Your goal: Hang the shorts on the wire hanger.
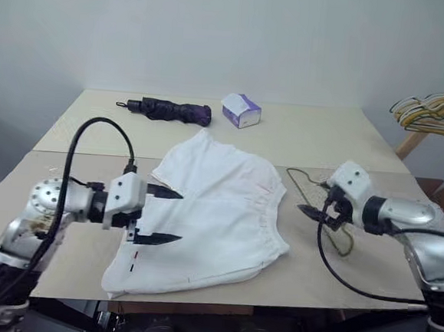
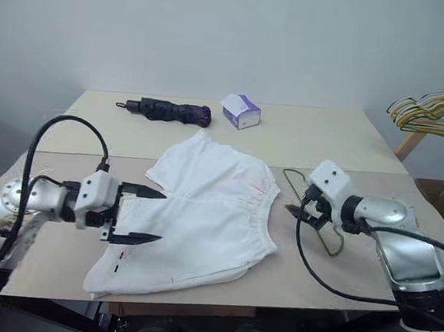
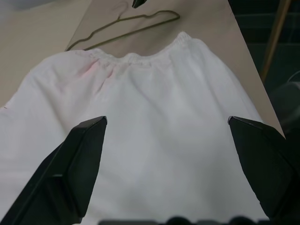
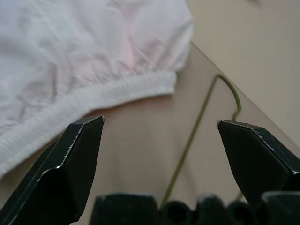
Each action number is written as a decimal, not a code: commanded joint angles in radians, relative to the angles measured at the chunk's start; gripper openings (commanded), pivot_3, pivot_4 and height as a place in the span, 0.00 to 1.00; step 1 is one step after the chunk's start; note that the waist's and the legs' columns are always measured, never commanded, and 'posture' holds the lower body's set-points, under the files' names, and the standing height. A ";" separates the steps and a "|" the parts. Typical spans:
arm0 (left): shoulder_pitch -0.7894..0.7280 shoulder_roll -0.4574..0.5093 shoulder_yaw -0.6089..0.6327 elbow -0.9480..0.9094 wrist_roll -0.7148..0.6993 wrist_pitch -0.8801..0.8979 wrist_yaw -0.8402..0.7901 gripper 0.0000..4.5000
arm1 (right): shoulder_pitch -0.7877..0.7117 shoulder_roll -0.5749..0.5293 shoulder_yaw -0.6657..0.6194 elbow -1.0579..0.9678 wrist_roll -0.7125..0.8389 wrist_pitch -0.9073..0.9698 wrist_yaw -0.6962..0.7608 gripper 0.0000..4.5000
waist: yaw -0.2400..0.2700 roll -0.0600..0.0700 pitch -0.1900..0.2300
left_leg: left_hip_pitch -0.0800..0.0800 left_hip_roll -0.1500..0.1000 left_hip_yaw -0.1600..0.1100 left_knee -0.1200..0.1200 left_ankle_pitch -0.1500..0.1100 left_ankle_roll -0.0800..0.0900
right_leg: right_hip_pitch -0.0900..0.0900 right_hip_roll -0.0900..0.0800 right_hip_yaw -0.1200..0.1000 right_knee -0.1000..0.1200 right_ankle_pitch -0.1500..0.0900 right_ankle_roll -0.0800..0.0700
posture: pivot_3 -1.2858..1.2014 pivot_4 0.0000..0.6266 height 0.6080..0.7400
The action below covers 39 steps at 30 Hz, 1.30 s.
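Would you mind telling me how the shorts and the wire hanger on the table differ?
The shorts are broad, white, soft cloth spread flat; the wire hanger is a thin olive-grey metal outline. The shorts lie mid-table under the open left gripper; the hanger lies beside their waistband, by the open right gripper. Both lie flat and unheld.

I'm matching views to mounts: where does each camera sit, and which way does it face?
Head eyes: forward and down at the table; both arms show.
Left wrist: along the open left gripper, over the shorts.
Right wrist: along the open right gripper, at waistband and wire hanger.
Both wrist views share shorts and hanger.
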<state>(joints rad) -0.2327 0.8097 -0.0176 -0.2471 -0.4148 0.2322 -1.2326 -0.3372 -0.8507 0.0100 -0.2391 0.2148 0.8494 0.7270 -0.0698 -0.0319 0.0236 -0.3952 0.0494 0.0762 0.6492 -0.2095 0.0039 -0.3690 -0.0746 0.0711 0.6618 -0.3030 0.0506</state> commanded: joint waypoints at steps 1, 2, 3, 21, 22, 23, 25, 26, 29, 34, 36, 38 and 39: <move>-0.068 -0.064 0.004 -0.036 -0.054 0.047 0.059 1.00 | -0.058 0.032 -0.022 0.118 -0.002 0.116 -0.055 1.00 | -0.001 0.000 0.000 | 0.000 0.000 0.000 0.000 0.000 0.000 | 0.000 0.000 0.000 0.000 0.000 0.001 | 0.47 0.00 1.00; -0.076 -0.077 0.005 -0.041 -0.062 0.059 0.068 1.00 | -0.064 0.033 -0.014 0.139 -0.005 0.121 -0.055 1.00 | -0.002 0.000 0.000 | -0.002 0.000 -0.001 0.001 0.000 0.000 | 0.000 0.000 0.000 -0.001 0.001 0.001 | 0.47 0.00 1.00; -0.082 -0.089 0.005 -0.047 -0.069 0.069 0.077 1.00 | -0.065 0.033 -0.006 0.155 -0.010 0.112 -0.053 1.00 | -0.003 0.000 0.000 | -0.003 0.000 -0.001 0.001 0.000 0.000 | -0.001 0.000 0.000 -0.001 0.001 0.001 | 0.47 0.00 1.00; -0.085 -0.118 -0.053 -0.069 -0.026 0.068 0.116 1.00 | -0.127 0.061 0.142 0.435 -0.042 0.085 0.039 0.87 | -0.040 0.000 0.000 | -0.004 -0.001 -0.006 0.002 0.000 0.000 | 0.000 0.002 -0.001 -0.002 0.001 0.002 | 0.48 0.00 1.00; -0.085 -0.123 -0.052 -0.070 -0.027 0.065 0.120 1.00 | -0.126 0.056 0.154 0.430 -0.044 0.087 0.051 0.79 | -0.040 0.000 0.000 | -0.004 -0.001 -0.007 0.002 0.000 0.000 | 0.000 0.001 -0.001 -0.003 0.001 0.002 | 0.48 0.00 1.00; -0.085 -0.127 -0.051 -0.070 -0.027 0.064 0.122 1.00 | -0.126 0.053 0.161 0.426 -0.047 0.093 0.059 0.71 | -0.040 0.000 0.000 | -0.004 -0.001 -0.007 0.002 0.000 0.000 | 0.000 0.001 -0.001 -0.003 0.001 0.002 | 0.47 0.00 1.00; -0.085 -0.131 -0.048 -0.070 -0.027 0.065 0.123 1.00 | -0.128 0.054 0.173 0.426 -0.056 0.107 0.059 0.56 | -0.040 0.000 0.000 | -0.004 -0.001 -0.007 0.002 0.000 0.000 | 0.001 0.001 -0.001 -0.004 0.001 0.002 | 0.47 0.00 1.00; -0.086 -0.133 -0.048 -0.069 -0.026 0.066 0.123 1.00 | -0.128 0.056 0.178 0.427 -0.059 0.114 0.058 0.48 | -0.040 0.000 0.000 | -0.004 -0.001 -0.007 0.002 0.000 0.000 | 0.001 0.002 -0.002 -0.004 0.001 0.002 | 0.47 0.00 1.00; -0.086 -0.135 -0.051 -0.068 -0.019 0.061 0.121 1.00 | -0.117 0.057 0.191 0.406 -0.070 0.120 0.053 0.24 | -0.040 0.000 0.000 | -0.004 -0.001 -0.007 0.002 0.000 0.000 | 0.001 0.002 -0.002 -0.004 0.001 0.002 | 0.47 0.00 1.00; -0.093 -0.152 -0.064 -0.058 -0.007 0.052 0.127 1.00 | -0.097 0.077 0.187 0.371 -0.086 0.131 0.025 0.01 | -0.040 0.000 0.000 | -0.004 -0.001 -0.007 0.002 0.000 0.000 | 0.001 0.002 -0.002 -0.004 0.001 0.002 | 0.47 0.00 1.00; -0.095 -0.158 -0.071 -0.053 0.001 0.043 0.127 1.00 | -0.092 0.088 0.171 0.365 -0.087 0.141 0.005 0.01 | -0.041 -0.001 -0.001 | -0.004 -0.001 -0.007 0.002 0.000 0.000 | 0.001 0.002 -0.002 -0.004 0.001 0.002 | 0.47 0.00 1.00; -0.098 -0.162 -0.075 -0.049 0.004 0.040 0.126 1.00 | -0.087 0.103 0.146 0.354 -0.088 0.149 -0.026 0.01 | -0.043 -0.001 -0.001 | -0.004 -0.001 -0.008 0.002 0.000 0.000 | 0.002 0.002 -0.002 -0.004 0.001 0.002 | 0.47 0.00 1.00; -0.100 -0.166 -0.075 -0.047 0.003 0.041 0.130 1.00 | -0.084 0.110 0.131 0.345 -0.088 0.152 -0.044 0.01 | -0.045 -0.001 -0.001 | -0.004 -0.001 -0.008 0.002 0.000 0.000 | 0.002 0.002 -0.002 -0.004 0.001 0.002 | 0.47 0.00 1.00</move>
<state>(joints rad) -0.3039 0.6476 -0.1005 -0.2904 -0.4113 0.2937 -1.1103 -0.4345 -0.7520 0.1594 0.1171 0.1285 0.9749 0.7072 -0.1152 -0.0333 0.0227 -0.3988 0.0484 0.0685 0.6508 -0.2094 0.0040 -0.3675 -0.0726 0.0690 0.6573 -0.3017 0.0528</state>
